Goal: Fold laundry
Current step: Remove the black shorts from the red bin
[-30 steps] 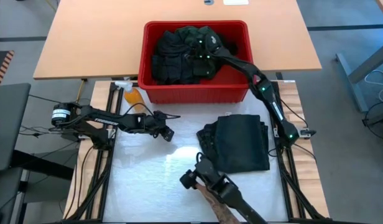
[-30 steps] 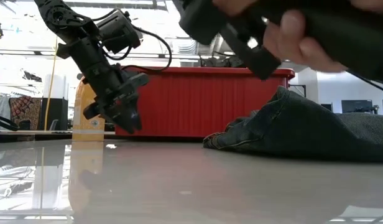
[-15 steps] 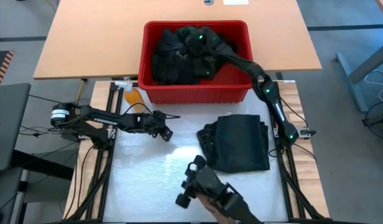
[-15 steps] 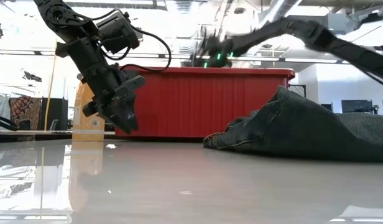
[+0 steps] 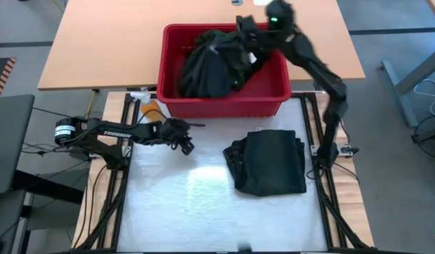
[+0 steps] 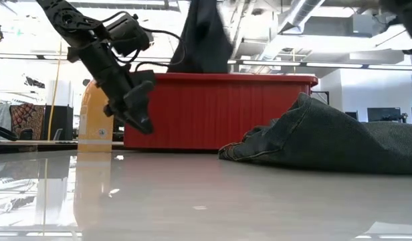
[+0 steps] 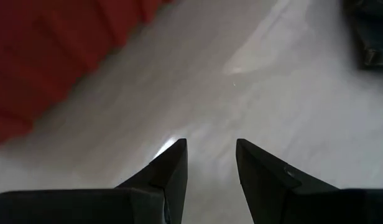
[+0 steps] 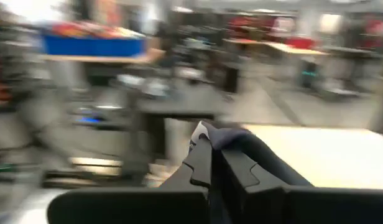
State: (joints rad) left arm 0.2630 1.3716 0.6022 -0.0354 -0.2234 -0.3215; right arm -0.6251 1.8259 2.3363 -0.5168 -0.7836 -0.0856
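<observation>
Laundry sits in two places: a dark heap in the red basket at the far edge of my surface, and a folded dark garment lying flat toward the right side. My right tool is up above the basket's back rim, clamped on a dark garment that hangs down into the heap. From above, that cloth reads as a draped mass; the level camera shows it as a dark strip rising over the basket's top rim. The right wrist camera adds that the fingers are pressed together with a scrap of cloth between them. My left tool hovers just in front of the basket's near-left corner, jaws partly apart and empty; its wrist camera shows bare surface between them. The near half of the surface lies open.
</observation>
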